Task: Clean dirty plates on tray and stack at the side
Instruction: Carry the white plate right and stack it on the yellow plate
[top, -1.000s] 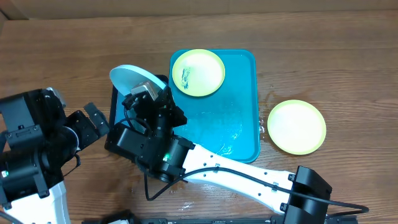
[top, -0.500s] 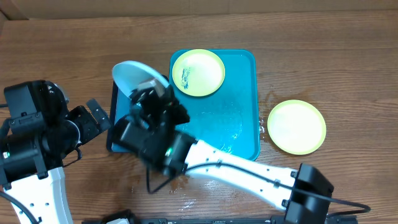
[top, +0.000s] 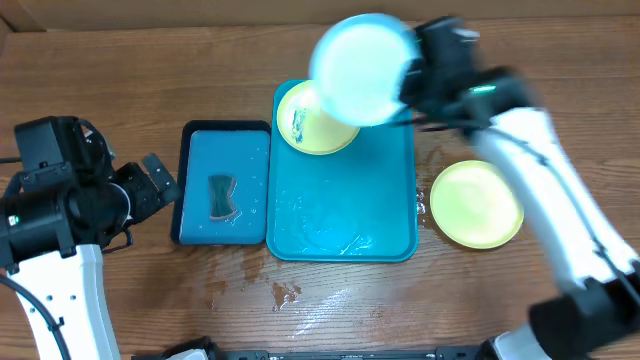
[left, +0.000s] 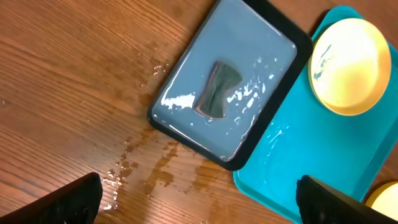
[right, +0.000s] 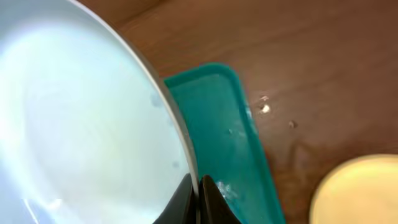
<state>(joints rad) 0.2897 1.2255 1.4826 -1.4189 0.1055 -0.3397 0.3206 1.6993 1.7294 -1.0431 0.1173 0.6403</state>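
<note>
Teal at its rim and pale in the centre, the lifted plate (top: 358, 68) hangs in the air over the 12 o'clock edge of the tray (top: 345, 200). Its thin rim is clenched between the fingers of the right gripper (top: 410, 82). The step in hand seems to be the carrying of a washed plate to the stack. The next move probably calls for a swing toward 4 o'clock, over the clean plate (top: 477, 203) on the wooden table (top: 120, 80), then levelling, lowering and release. 1 smeared plate (top: 315, 118), yellow-green and glossy, waits in the tray's 11 o'clock corner. The tray is smooth plastic with rounded corners and a wet film. At its 9 o'clock side lies the small tray (top: 225, 150) with a dark pad (top: 220, 195) in shallow water. The left gripper (top: 158, 188) stands released and empty.
</note>
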